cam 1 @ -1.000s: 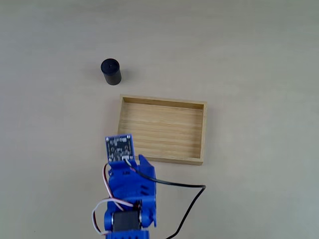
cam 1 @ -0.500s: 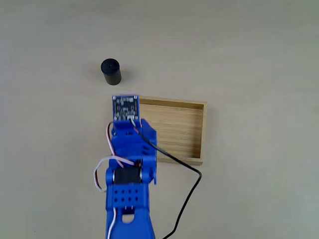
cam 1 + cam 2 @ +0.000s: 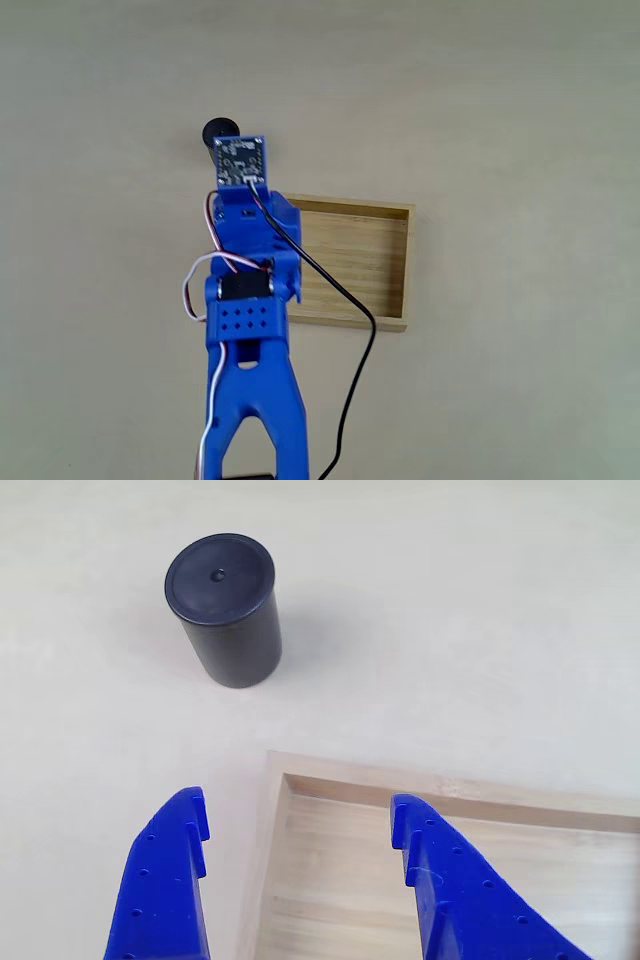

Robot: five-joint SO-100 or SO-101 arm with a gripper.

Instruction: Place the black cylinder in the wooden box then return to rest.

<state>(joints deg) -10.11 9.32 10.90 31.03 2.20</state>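
The gripper (image 3: 298, 825), fingers spread wide and holding nothing, hangs over the box's (image 3: 420, 785) far-left corner to line up on the upright cylinder (image 3: 225, 610) just beyond.

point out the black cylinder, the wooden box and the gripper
black cylinder (image 3: 220, 576), other view, on its round top
wooden box (image 3: 360, 252), fixed view, on its plank floor
gripper (image 3: 300, 825), other view, midway between the open blue jaws

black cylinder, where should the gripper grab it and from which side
Grip the black cylinder across its round side wall, about mid-height, probably coming from above and the box side. It stands upright on the table, clear of the wooden box, so both fingers have room. The gripper is open, with the cylinder ahead.
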